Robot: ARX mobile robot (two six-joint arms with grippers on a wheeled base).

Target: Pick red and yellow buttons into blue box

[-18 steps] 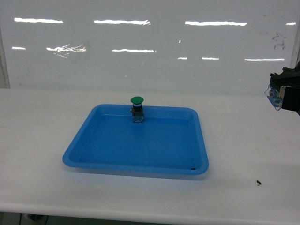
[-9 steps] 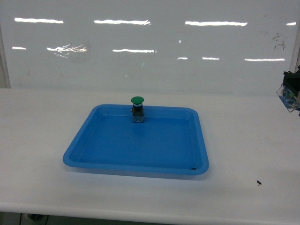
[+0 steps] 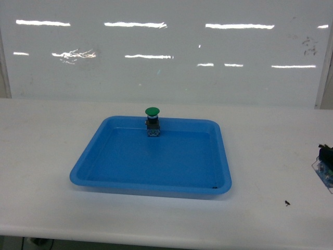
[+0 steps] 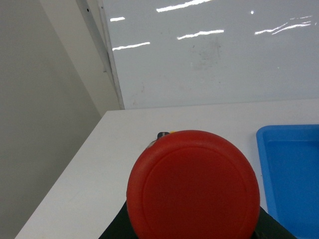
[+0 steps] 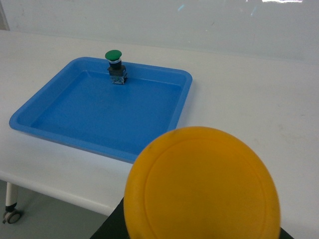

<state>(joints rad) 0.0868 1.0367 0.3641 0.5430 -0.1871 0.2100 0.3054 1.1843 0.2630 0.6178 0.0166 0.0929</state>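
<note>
The red button (image 4: 193, 184) fills the lower middle of the left wrist view, its round cap facing the camera and raised clear of the white desk (image 4: 124, 149) behind it. Dark parts of the left tool (image 4: 194, 236) show at the bottom edge on either side of the cap, so the tool is closed on the button, though the cap hides the jaws themselves. At the right edge of that frame a corner of the shallow blue tray (image 4: 291, 174) comes into sight, and the upper part is glossy white wall (image 4: 224, 55).

In the head view the tray lies on the desk at the centre of the frame. A green button (image 3: 152, 121) stands upright just inside the middle of its far rim. Lower right of the tray a small dark speck (image 3: 286, 202) lies on the desk.

At the far right edge of the head view only a small dark and clear piece of the right tool (image 3: 325, 165) shows, well above the desk. In the right wrist view the yellow button (image 5: 202, 184) takes up the lower right of the frame, cap toward the camera, with dark tool parts under it on both sides. This tool too is closed on its button. The tray and green button are in the upper left of that frame.
</note>
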